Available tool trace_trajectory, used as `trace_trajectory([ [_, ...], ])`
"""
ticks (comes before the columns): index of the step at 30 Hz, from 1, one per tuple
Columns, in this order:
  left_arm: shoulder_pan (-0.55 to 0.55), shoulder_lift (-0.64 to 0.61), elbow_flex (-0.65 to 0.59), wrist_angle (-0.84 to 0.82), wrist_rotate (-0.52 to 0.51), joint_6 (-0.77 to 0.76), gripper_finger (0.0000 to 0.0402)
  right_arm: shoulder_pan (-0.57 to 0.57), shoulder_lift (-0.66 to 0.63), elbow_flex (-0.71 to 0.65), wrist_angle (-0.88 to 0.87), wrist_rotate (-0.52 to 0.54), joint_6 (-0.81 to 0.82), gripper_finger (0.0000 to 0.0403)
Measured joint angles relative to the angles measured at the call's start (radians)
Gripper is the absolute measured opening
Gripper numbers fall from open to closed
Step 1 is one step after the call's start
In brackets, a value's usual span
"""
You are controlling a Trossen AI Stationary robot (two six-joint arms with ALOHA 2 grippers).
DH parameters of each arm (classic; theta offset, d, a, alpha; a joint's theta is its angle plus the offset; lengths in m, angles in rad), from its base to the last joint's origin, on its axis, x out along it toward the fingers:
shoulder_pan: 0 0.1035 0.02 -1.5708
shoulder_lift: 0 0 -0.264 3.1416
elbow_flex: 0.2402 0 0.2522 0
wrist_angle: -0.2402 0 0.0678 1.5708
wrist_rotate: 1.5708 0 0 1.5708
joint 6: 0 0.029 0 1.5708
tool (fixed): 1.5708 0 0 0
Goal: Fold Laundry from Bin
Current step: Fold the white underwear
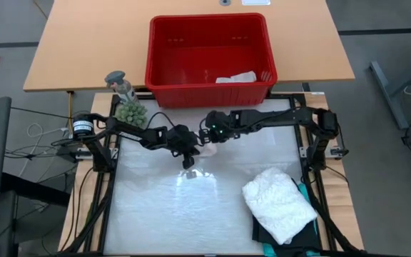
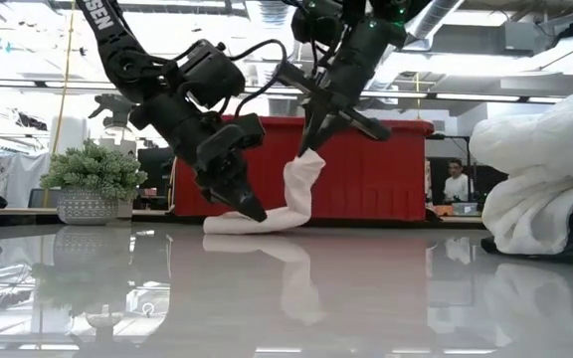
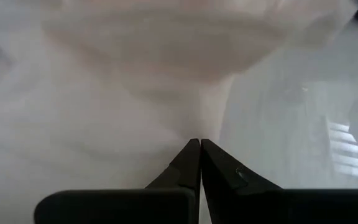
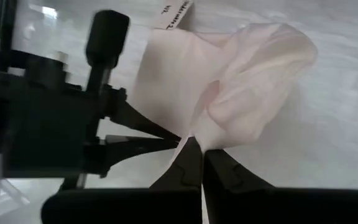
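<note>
The small white cloth (image 2: 291,199) stands between my two grippers near the table's far middle. Its lower part (image 2: 229,225) lies on the table and its upper end rises to my right gripper (image 2: 309,149), which is shut on it. My left gripper (image 2: 254,213) is shut at the cloth's low part, slanting down. The red bin (image 1: 209,50) sits beyond the far edge with another white cloth (image 1: 235,77) inside. A folded white lacy top (image 1: 279,203) rests on teal (image 1: 305,191) and black (image 1: 262,232) garments at the near right. My left gripper meets the cloth's low part (image 3: 194,127) with its shut fingertips, slanting down from the table's left. That part of the cloth lies on the table. Whether the tips pinch a fold or only press on it, I cannot tell. My right gripper pinches the cloth's upper end (image 4: 219,127) between its fingertips, coming from above and slanting down. The cloth is bunched into folds there. It hangs slack below the fingers (image 2: 318,134), and its lower part lies on the table.
A small potted plant (image 1: 130,111) and a spray bottle stand at the far left, close to the left arm. The stack of folded garments fills the near right corner. The glossy mat (image 1: 177,214) lies bare at near left. A person (image 2: 456,184) sits beyond the table.
</note>
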Motion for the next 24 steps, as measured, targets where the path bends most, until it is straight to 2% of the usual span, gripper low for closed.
trace_trajectory([
  [11, -0.001, 0.010, 0.000, 0.081, -0.074, 0.007, 0.0000, 0.002, 0.006, 0.000, -0.011, -0.006, -0.021, 0.0021],
  [15, -0.008, 0.010, 0.000, 0.158, -0.099, 0.022, 0.0000, 0.003, 0.006, 0.000, -0.013, -0.007, -0.031, 0.0021],
  [24, -0.041, 0.065, 0.003, 0.196, -0.092, 0.014, 0.0000, 0.002, 0.006, 0.000, -0.021, -0.007, -0.058, 0.0021],
])
